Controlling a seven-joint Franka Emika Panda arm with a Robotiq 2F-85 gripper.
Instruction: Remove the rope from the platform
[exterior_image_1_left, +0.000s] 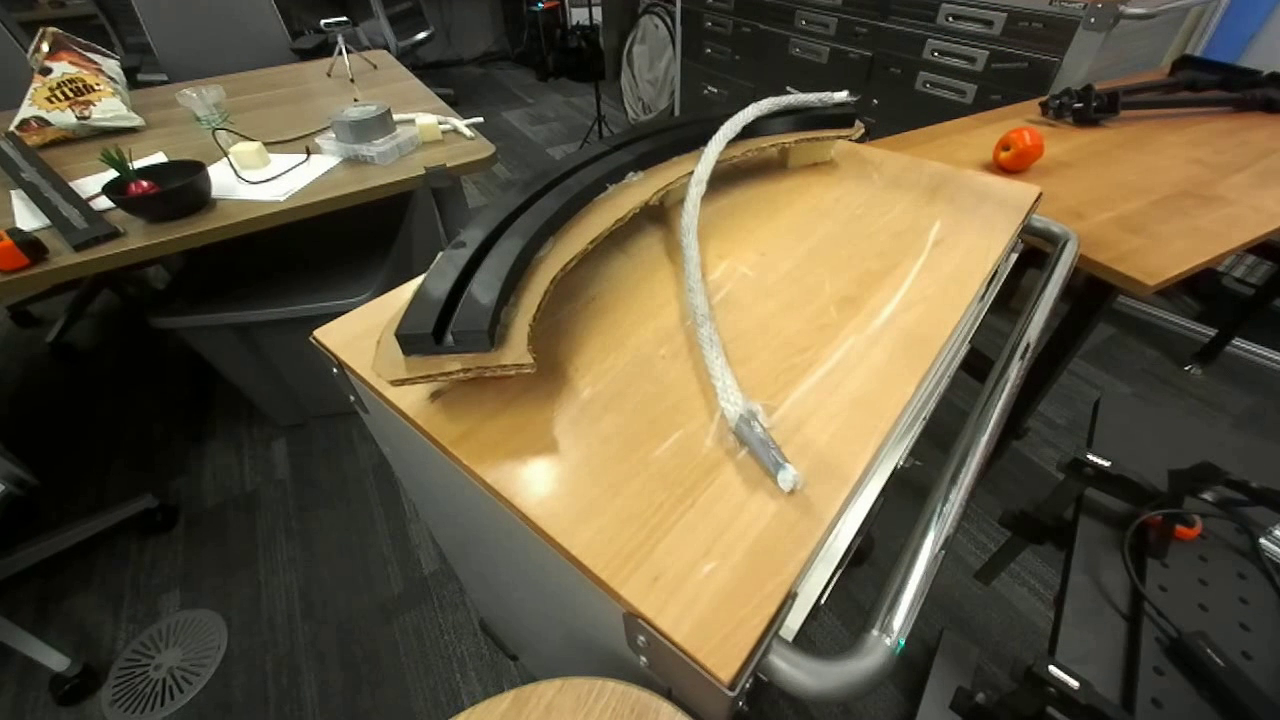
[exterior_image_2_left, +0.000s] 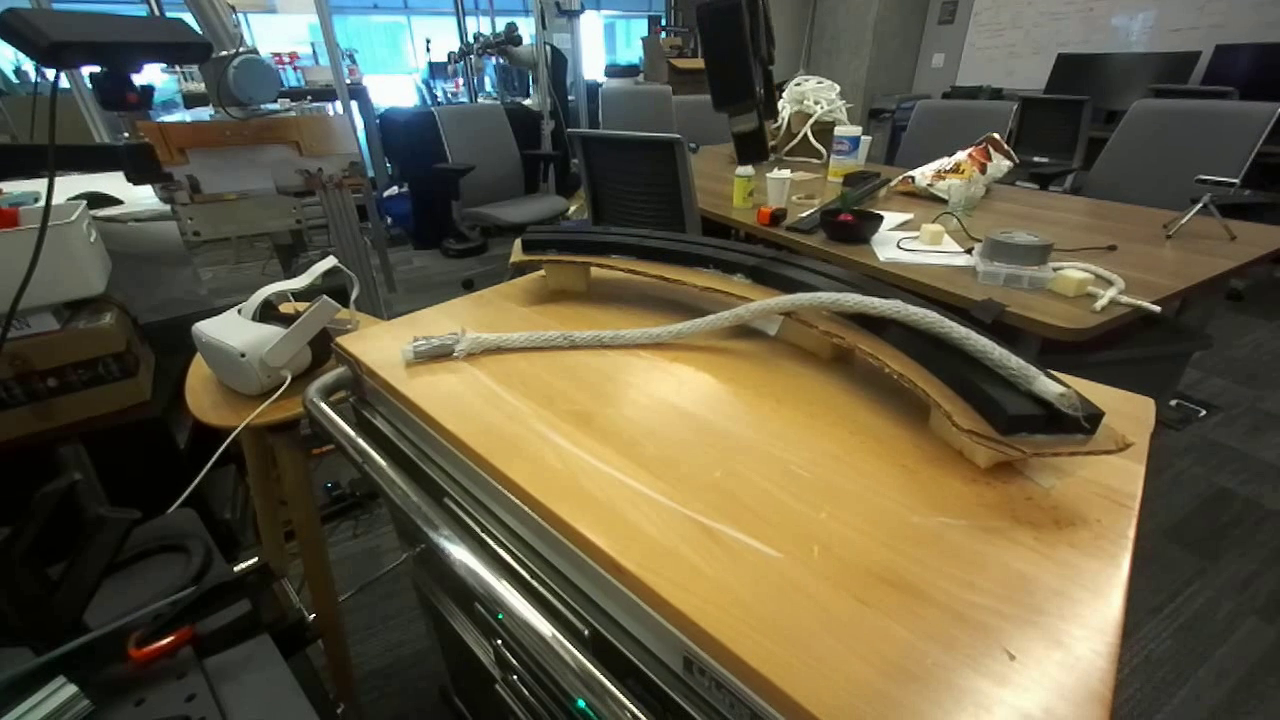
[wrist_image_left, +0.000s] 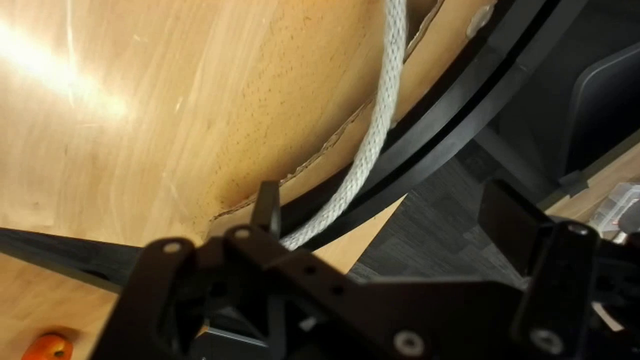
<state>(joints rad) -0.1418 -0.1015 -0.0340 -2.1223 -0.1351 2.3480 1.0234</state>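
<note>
One thick grey-white braided rope (exterior_image_1_left: 692, 245), partly off the curved black track (exterior_image_1_left: 560, 205)
Looks half done: its silvery-tipped end (exterior_image_1_left: 758, 446) lies on the light wooden tabletop (exterior_image_1_left: 610, 450); the other must leave the track. The black two-fingered gripper (wrist_image_left: 382, 207) gapes empty, height unclear. Inside the curve is room; outside, the tabletop's edge is near.

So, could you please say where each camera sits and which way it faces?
Wrist view: overhead, facing down on the rope and platform; open gripper at the bottom.
An exterior view: raised near a corner of the wooden top, facing drawers; no gripper visible.
An exterior view: raised on the handle side, facing chairs; a dark hanging shape may be the robot's.
Both exterior views show rope, platform, handle.
</note>
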